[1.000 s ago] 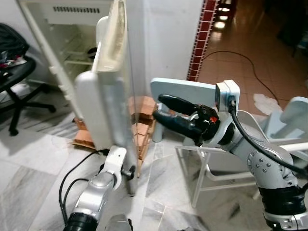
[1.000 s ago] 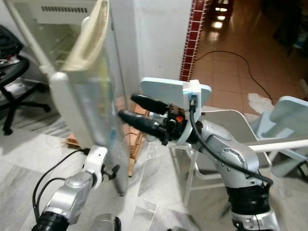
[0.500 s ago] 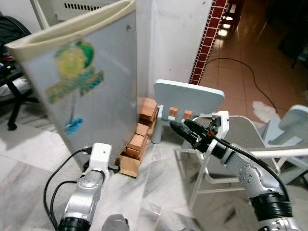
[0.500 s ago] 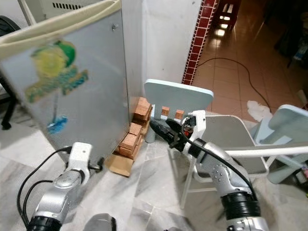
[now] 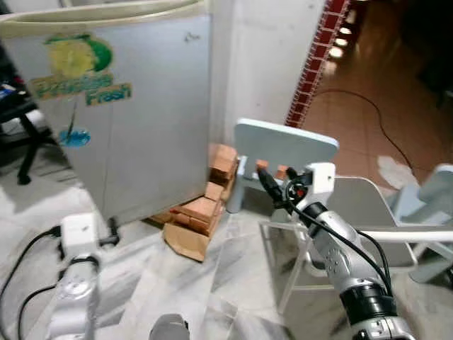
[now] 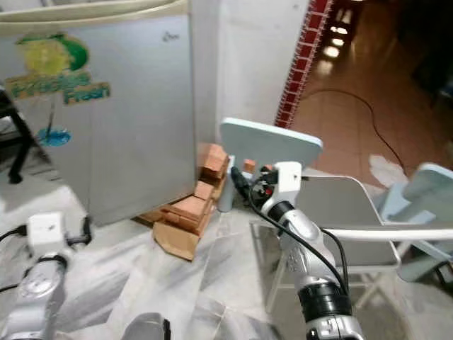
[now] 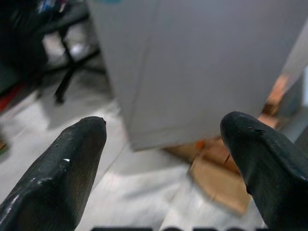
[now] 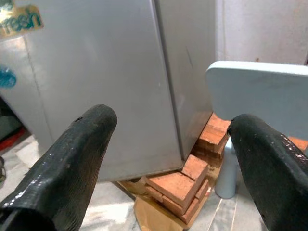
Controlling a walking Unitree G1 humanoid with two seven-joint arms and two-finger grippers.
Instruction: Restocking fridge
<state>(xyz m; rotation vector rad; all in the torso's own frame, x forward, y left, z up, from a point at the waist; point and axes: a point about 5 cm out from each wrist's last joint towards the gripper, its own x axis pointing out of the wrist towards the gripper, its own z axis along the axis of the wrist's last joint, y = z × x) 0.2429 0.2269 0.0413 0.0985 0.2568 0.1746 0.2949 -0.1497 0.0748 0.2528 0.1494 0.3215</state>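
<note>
The silver fridge (image 5: 148,106) stands with its door closed, a lemon sticker (image 5: 74,60) on the front. My left gripper (image 7: 163,130) is open with nothing in it, low in front of the door's bottom edge and apart from it. The left wrist (image 5: 78,232) sits at the lower left. My right gripper (image 8: 173,120) is also open with nothing between its fingers (image 5: 266,185). It is held out to the right of the fridge, in front of the light blue chair back (image 5: 287,142).
Red bricks (image 5: 205,209) on cardboard prop the fridge's right corner. A grey seat on a white frame (image 5: 361,212) stands under my right arm. A black office chair (image 5: 25,127) is at the far left. A cable (image 5: 379,117) lies on the brown tiles behind.
The fridge door has swung from open to closed. My right gripper has drawn back toward the blue chair, and my left arm has moved higher and left. The camera has shifted too.
</note>
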